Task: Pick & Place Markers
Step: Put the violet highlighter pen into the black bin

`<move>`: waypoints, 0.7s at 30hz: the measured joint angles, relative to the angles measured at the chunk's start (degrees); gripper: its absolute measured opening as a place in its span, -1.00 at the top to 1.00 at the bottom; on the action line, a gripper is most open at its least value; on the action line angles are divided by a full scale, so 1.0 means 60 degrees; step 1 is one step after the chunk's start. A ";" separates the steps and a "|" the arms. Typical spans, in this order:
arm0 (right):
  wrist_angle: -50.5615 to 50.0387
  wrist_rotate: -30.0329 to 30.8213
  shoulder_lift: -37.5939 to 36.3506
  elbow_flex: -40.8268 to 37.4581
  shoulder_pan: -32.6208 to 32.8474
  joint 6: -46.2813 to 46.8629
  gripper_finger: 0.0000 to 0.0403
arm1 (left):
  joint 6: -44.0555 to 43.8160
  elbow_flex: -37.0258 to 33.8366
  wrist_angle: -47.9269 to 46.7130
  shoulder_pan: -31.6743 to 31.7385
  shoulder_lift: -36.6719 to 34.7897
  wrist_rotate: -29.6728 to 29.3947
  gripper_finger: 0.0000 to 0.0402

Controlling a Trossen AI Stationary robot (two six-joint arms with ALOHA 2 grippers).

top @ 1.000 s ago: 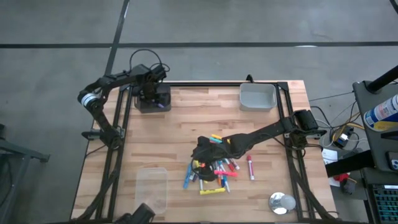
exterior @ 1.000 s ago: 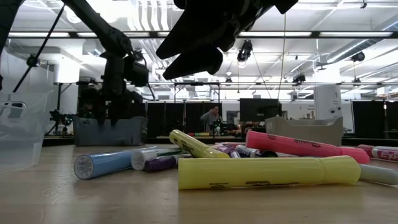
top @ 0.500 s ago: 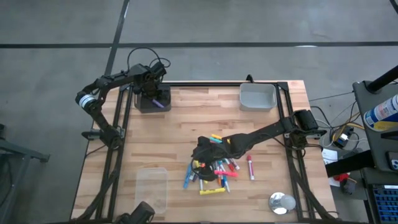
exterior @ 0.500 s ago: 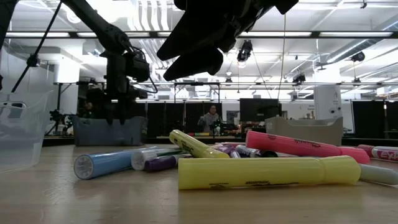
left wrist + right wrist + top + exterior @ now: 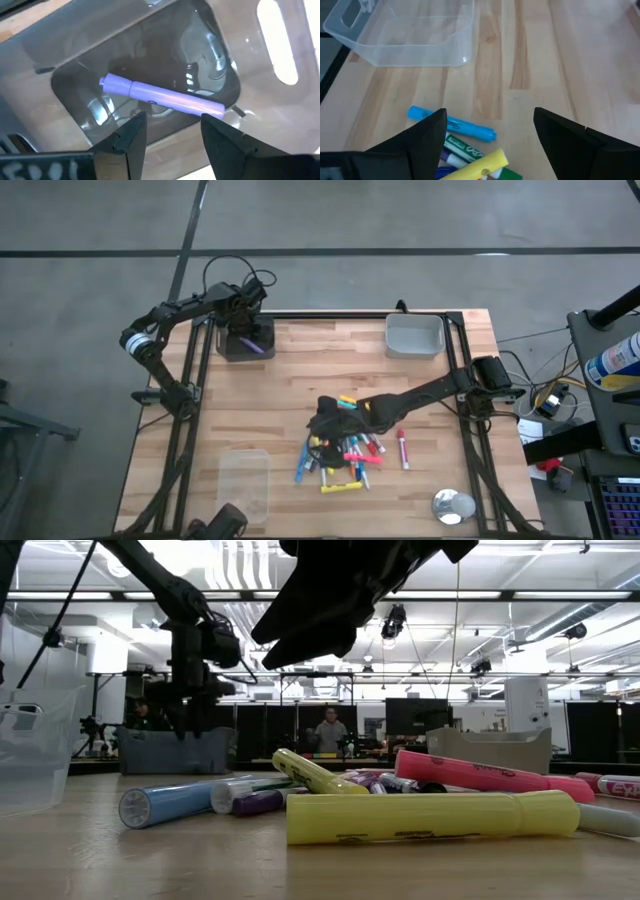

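A heap of markers [image 5: 345, 455] in mixed colours lies on the wooden table near its middle; the low view shows a yellow one [image 5: 430, 817], a pink one [image 5: 480, 772] and a blue one [image 5: 180, 802] up close. My right gripper [image 5: 322, 428] hangs open just above the heap's left end, its fingers [image 5: 490, 115] apart over blue, green and yellow markers and touching none. At the far left, my left gripper [image 5: 243, 315] points down, open [image 5: 172, 120], over a dark bin [image 5: 247, 340]. A purple marker [image 5: 162, 95] lies flat on that bin's floor.
A clear plastic bin [image 5: 245, 480] stands near the front left, beyond my right gripper's fingers [image 5: 405, 35]. A grey bin [image 5: 414, 335] sits at the far right. A single red marker [image 5: 403, 448] lies right of the heap, and a round shiny object [image 5: 452, 505] sits at the front right.
My left gripper has turned a little about its own pointing line while staying above the dark bin, still open. The purple marker lies where it was. My right arm has kept still.
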 joint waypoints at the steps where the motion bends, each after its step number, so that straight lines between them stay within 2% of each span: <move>1: 0.0000 0.0006 0.0000 0.0000 -0.0004 0.0011 -0.45 | 0.0310 -0.0005 0.0003 0.0003 0.0000 -0.0002 0.11; 8: 0.0006 0.0004 0.0000 0.0000 -0.0011 0.0015 -0.45 | 0.3968 -0.0002 0.0029 -0.0118 0.0000 -0.0078 0.11; 13: 0.0007 0.0002 0.0000 0.0000 -0.0011 0.0013 -0.45 | 0.6120 -0.0018 0.0177 -0.0178 0.0000 -0.1007 0.11; 16: 0.0007 0.0001 0.0000 0.0000 -0.0012 -0.0021 -0.45 | 0.6786 -0.0033 0.0304 -0.0177 0.0004 -0.1922 0.11; 21: 0.0007 -0.0001 0.0000 0.0000 -0.0062 -0.0058 -0.45 | 0.6844 -0.0289 0.0291 -0.0178 0.0018 -0.1797 0.11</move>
